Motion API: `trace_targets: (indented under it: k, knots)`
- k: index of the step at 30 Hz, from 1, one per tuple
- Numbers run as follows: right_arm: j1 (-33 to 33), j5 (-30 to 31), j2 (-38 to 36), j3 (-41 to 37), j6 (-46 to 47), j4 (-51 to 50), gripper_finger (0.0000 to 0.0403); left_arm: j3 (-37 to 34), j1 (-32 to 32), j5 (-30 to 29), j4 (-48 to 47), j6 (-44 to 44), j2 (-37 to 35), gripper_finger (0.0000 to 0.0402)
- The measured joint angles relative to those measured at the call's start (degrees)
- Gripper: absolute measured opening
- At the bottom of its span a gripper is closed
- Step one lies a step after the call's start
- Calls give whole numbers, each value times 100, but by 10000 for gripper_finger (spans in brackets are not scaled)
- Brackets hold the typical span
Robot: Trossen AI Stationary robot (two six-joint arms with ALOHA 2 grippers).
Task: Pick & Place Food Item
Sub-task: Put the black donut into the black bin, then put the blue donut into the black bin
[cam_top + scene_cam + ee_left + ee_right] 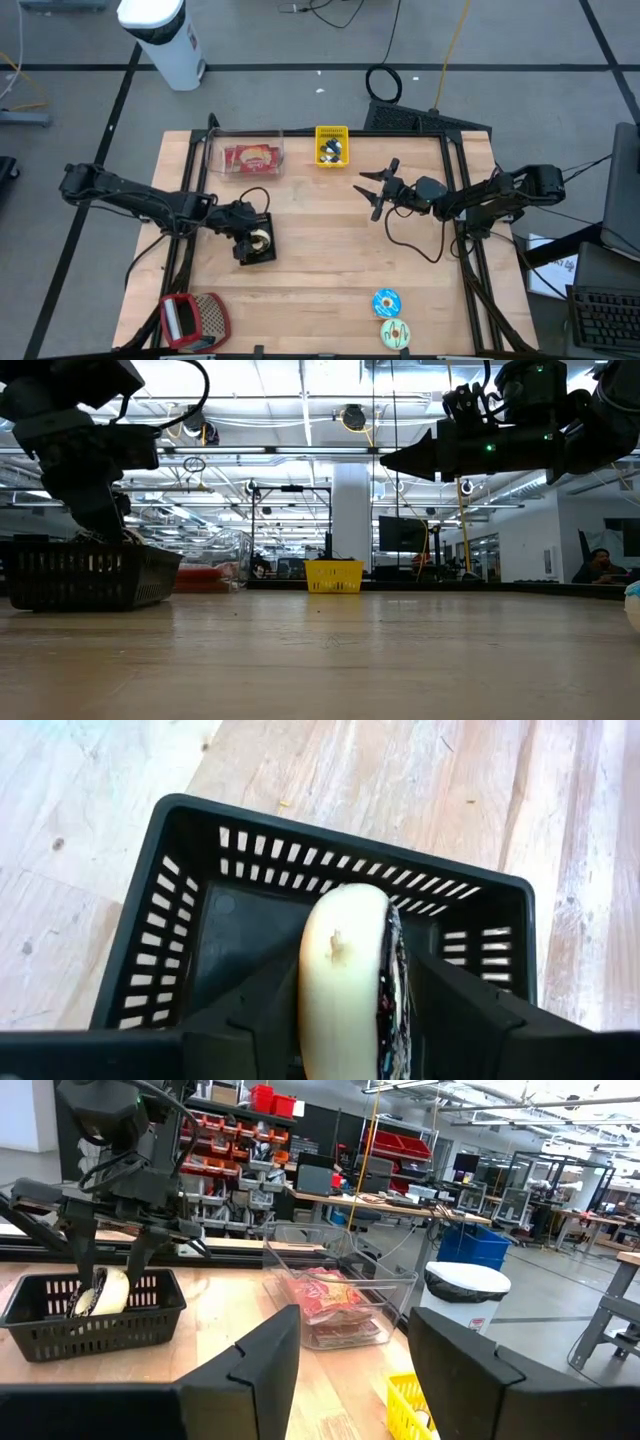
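- Left gripper [345,1020] clamps a cream doughnut [345,975] on edge inside the black basket [200,870].
- Right gripper [372,190] hovers above the table [320,260], fingers spread, empty.

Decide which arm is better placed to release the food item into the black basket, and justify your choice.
Left. The left end effector already grips the cream-coloured food item directly over the black basket. The right end effector hangs open above bare table, away from the basket, holding nothing.

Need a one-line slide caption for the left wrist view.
Left gripper holds a dark-iced cream donut on edge over the black slotted basket.
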Motion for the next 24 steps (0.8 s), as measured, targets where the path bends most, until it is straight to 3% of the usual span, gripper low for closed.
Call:
trace_targets:
  k: [8, 17, 24]
  knots:
    - [0, 0, 0, 0, 0, 0, 177, 261, 0, -73, -449, 298, 0, 198]
    - [0, -2, 0, 0, 20, 0, 174, 778, 0, -935, -999, 743, 0, 198]
    - [95, -8, -26, 0, 20, -13, 178, 1303, 0, -1488, -824, 1113, -2, 198]
